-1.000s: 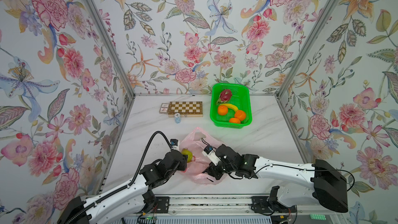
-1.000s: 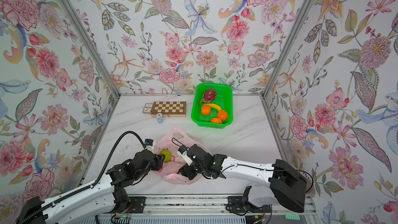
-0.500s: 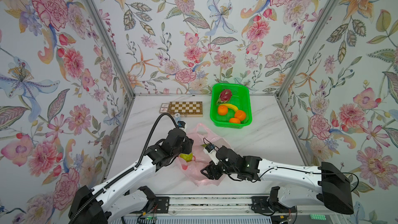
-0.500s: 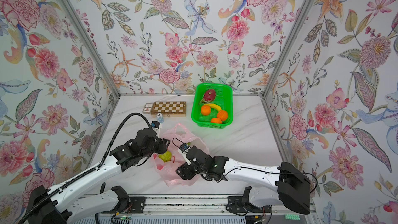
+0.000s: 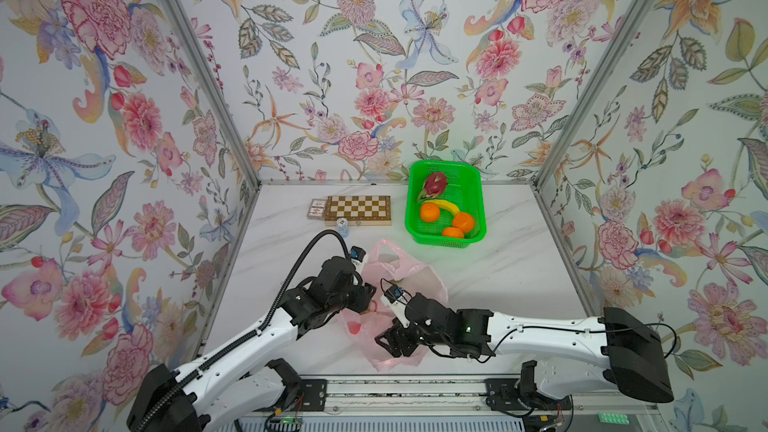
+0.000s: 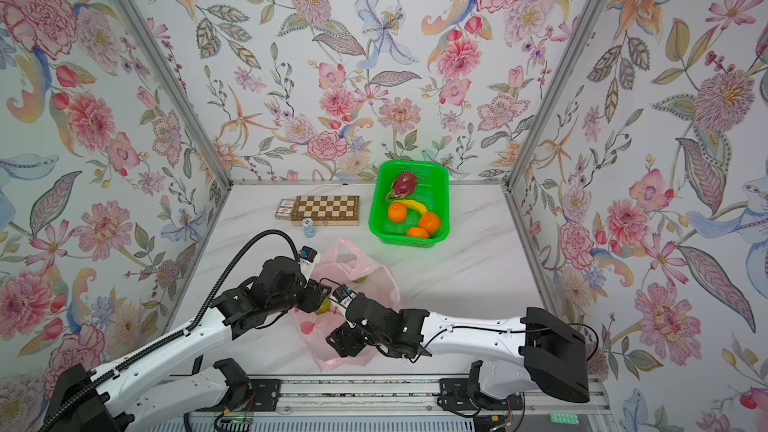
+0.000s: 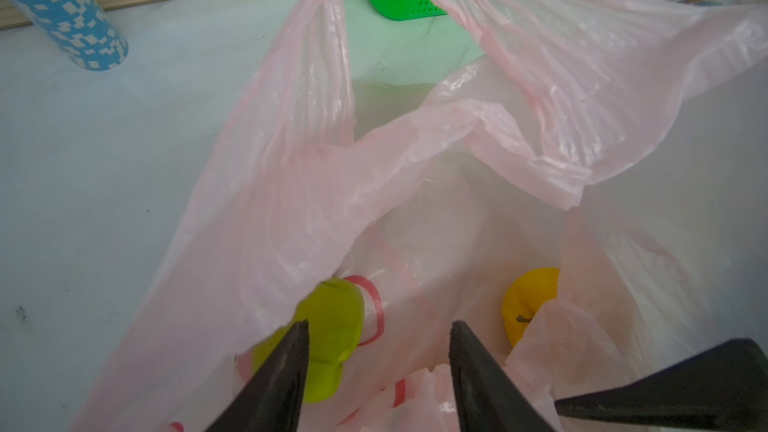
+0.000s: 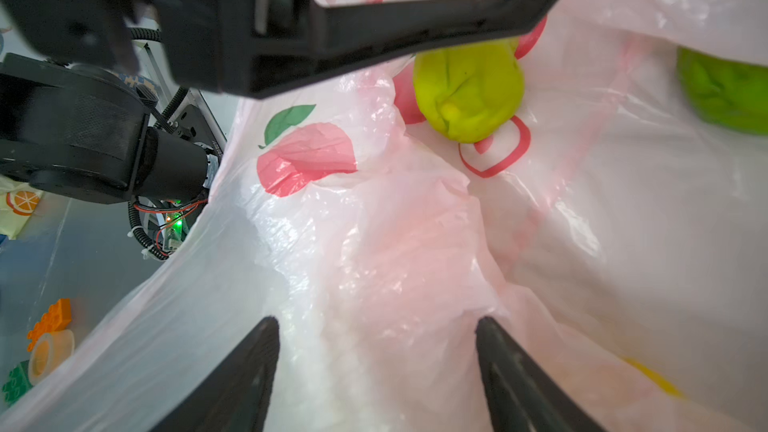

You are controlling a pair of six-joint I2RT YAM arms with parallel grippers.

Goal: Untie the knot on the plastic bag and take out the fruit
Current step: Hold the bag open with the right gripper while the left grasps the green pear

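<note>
Left pincer [image 7: 378, 324] stands spread inside the mouth of the plastic bag [image 5: 415, 280], one finger at a yellow-green fruit [image 7: 332, 317], a yellow fruit [image 7: 530, 305] near the other; the bag lies crumpled on the tabletop [image 5: 519, 276] towards its front edge, its handle strips [image 7: 320, 56] loose and apart; right pincer [image 8: 376, 322], likewise spread, hangs over bunched pink film, pinching nothing; further back and to the right, a green basket [image 5: 444, 242] holds a dragon fruit [image 5: 434, 184], oranges [image 5: 429, 212] and a banana [image 5: 446, 206]
</note>
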